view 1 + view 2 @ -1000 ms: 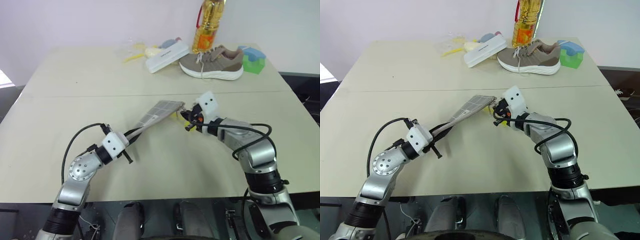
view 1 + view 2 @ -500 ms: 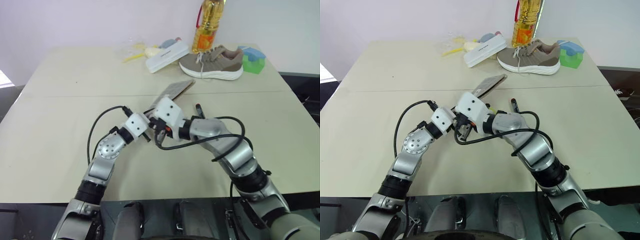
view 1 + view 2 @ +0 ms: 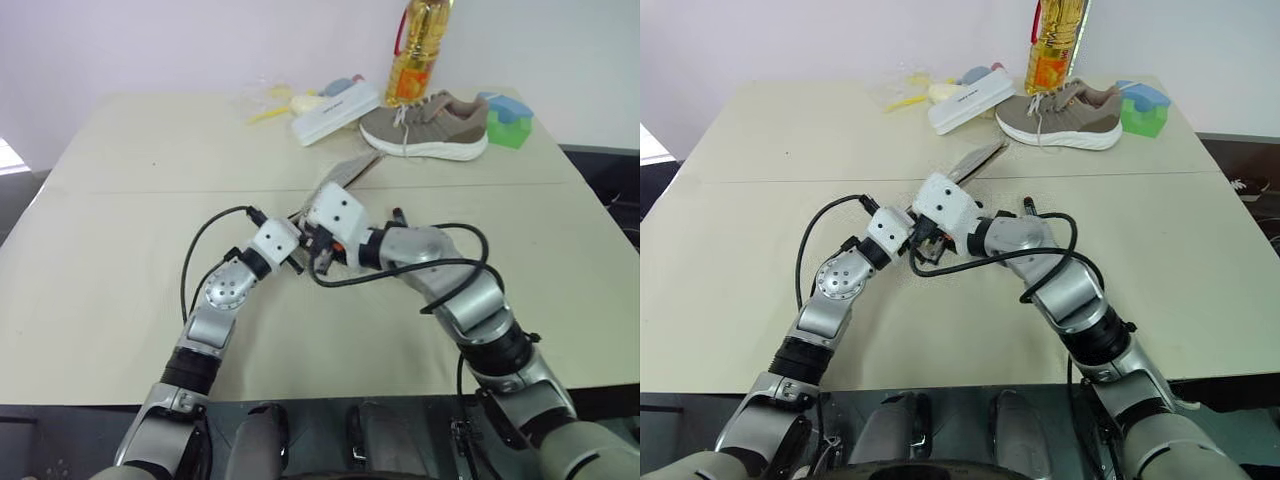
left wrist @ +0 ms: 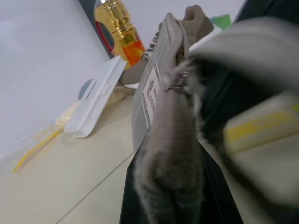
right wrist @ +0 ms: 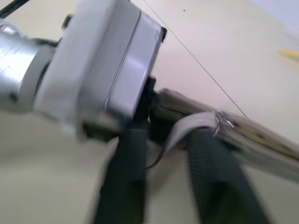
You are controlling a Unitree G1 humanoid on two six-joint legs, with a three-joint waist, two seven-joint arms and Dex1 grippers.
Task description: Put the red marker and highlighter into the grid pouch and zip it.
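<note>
Gripping grid pouch point(image 3: 345, 172) aloft: left end effector point(image 3: 300, 258) | right end effector point(image 5: 163, 154) parted astride its edge

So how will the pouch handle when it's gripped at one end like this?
Probably fairly stiff for fabric: the pouch, held at one end by the left tool, juts out without sagging. Likely light. The pinched cloth bunches in the wrist view, so it may twist or slip.

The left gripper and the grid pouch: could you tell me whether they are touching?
Touching. In the left wrist view the left gripper is shut on the end of the grid pouch, whose fabric is pinched between its fingers.
</note>
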